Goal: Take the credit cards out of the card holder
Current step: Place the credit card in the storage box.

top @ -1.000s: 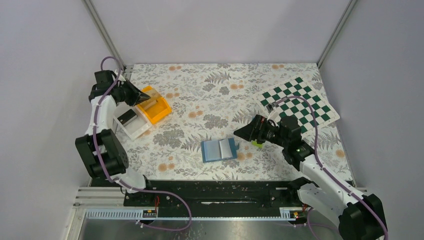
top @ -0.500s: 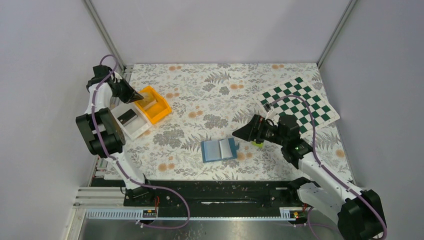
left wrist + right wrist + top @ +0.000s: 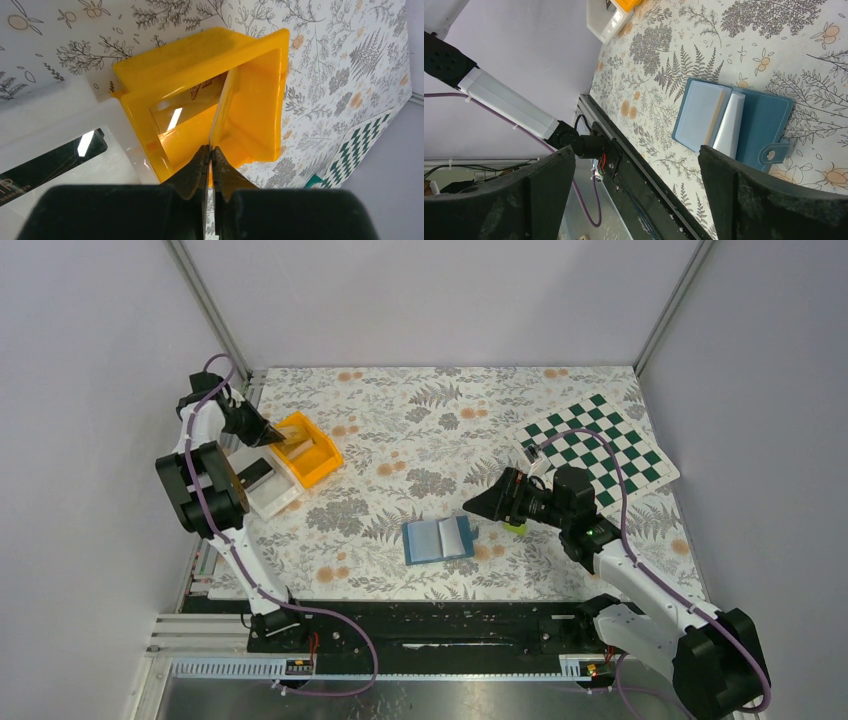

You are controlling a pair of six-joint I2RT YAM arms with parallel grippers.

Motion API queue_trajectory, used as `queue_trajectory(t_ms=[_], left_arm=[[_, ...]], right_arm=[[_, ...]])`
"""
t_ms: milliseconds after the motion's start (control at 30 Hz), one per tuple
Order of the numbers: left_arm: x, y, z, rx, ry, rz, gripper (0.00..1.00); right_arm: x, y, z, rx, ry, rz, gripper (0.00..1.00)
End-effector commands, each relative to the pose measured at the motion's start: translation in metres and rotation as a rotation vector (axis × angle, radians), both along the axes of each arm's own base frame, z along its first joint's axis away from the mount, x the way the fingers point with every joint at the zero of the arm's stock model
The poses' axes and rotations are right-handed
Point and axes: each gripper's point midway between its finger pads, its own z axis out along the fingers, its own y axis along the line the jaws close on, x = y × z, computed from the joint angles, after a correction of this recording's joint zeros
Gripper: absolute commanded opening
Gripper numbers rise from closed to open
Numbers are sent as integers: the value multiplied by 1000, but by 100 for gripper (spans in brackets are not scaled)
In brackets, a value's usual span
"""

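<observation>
The blue-teal card holder (image 3: 438, 538) lies open on the floral table; in the right wrist view the card holder (image 3: 764, 125) shows a tan strip beside its fold. My right gripper (image 3: 478, 506) hovers open just right of it, and the right gripper (image 3: 636, 150) has nothing between its fingers. A small lime-green thing (image 3: 515, 528) lies under the right wrist. At the back left, my left gripper (image 3: 270, 433) is at the orange bin (image 3: 312, 458). The left gripper (image 3: 210, 149) is shut on a thin yellowish credit card (image 3: 222, 107), seen edge-on and reaching into the orange bin (image 3: 255, 105).
A white bin (image 3: 270, 495) holding a black item (image 3: 50, 162) stands against the orange bin. A green-and-white chequered mat (image 3: 600, 445) lies at the back right. The black rail (image 3: 430, 625) runs along the near edge.
The left arm has stretched out towards the back while its gripper stays at the orange bin. The right gripper has crept slightly left towards the card holder.
</observation>
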Motion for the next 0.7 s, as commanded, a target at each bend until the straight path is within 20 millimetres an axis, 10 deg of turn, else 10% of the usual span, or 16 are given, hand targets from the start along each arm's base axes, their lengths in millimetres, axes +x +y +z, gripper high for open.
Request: queue_trajectory(t_ms=[0, 667], left_arm=[[12, 16, 12, 62, -36, 10, 5], [21, 21, 36, 80, -79, 30, 39]], right_arm=[[5, 7, 27, 40, -80, 29, 100], [2, 7, 19, 11, -41, 45, 99]])
